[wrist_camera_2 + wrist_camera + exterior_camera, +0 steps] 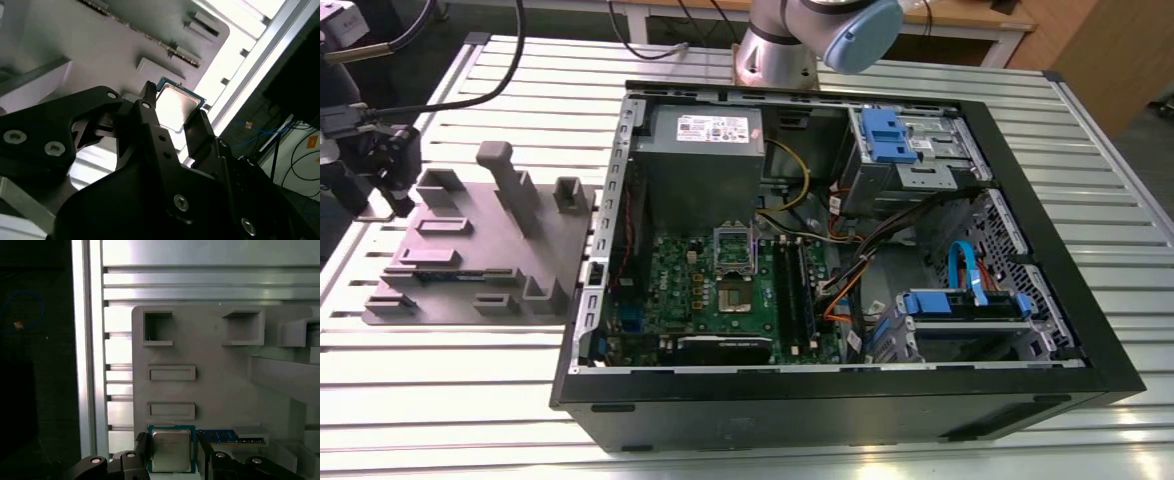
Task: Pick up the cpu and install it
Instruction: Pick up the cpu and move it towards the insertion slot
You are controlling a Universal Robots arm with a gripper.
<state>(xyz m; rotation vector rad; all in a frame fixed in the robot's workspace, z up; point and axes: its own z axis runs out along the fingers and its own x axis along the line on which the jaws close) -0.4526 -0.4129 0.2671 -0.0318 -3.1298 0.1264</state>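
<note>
On a slatted metal table [454, 380], at the exterior view's far left, the black gripper [390, 185] hangs over the back left corner of a grey fixture [467, 235] with raised blocks and pockets. In both wrist views the fingers [141, 446] are drawn in narrow, one against each of two opposite edges of the cpu [171, 451], so the gripper holds it. The cpu is a small square chip with a shiny silver top and a green rim, lying flat and centred between the fingertips. It is at the fixture's edge, just beside a blue-green memory stick [230, 436] that lies in the fixture. The cpu is raised off the fixture. To the exterior view's right of the fixture, and close beside it, an open black case [854, 405] lies on its side. Its green motherboard [700, 300] faces up, with a dark square socket [734, 268] near the board's middle, well apart from the gripper.
</note>
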